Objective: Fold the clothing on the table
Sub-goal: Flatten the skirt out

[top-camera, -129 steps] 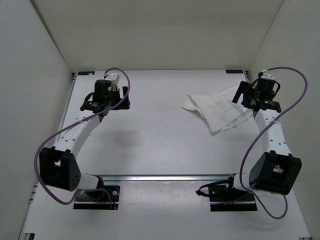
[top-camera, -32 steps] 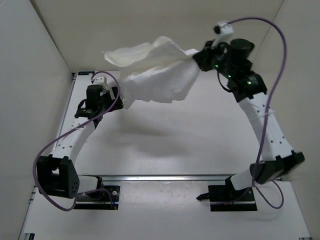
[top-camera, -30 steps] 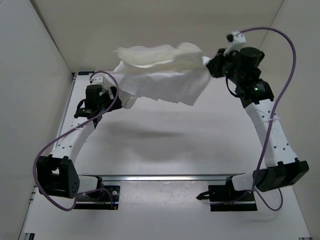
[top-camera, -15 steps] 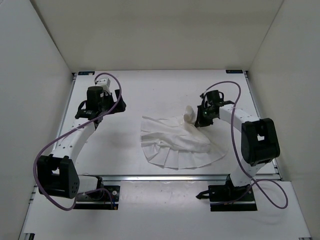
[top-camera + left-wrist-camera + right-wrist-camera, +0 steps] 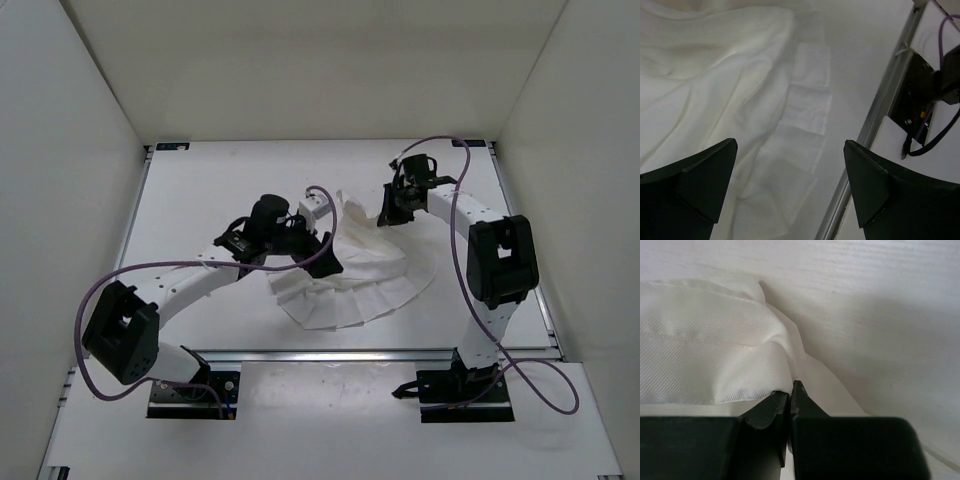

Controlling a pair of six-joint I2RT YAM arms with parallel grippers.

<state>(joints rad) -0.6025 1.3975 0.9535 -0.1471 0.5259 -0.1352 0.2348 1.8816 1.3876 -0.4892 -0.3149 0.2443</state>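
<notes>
The clothing (image 5: 365,280) is laid crumpled on the worktop (image 5: 220,185), right of centre, its pleated hem fanned toward the near rail; its far edge is pinched by the right jaws, pressed together on the fabric; the left jaws are spread wide over its left part, nothing being gripped.

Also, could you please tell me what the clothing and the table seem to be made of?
The clothing: soft woven cloth, matte white; fine ribbed weave and limp creases show. Possibly cotton; the fibre cannot be told. The table: hard smooth board, matte white with faint streaks; perhaps laminate or painted. Its rail: bare metal, by its grey sheen.
</notes>
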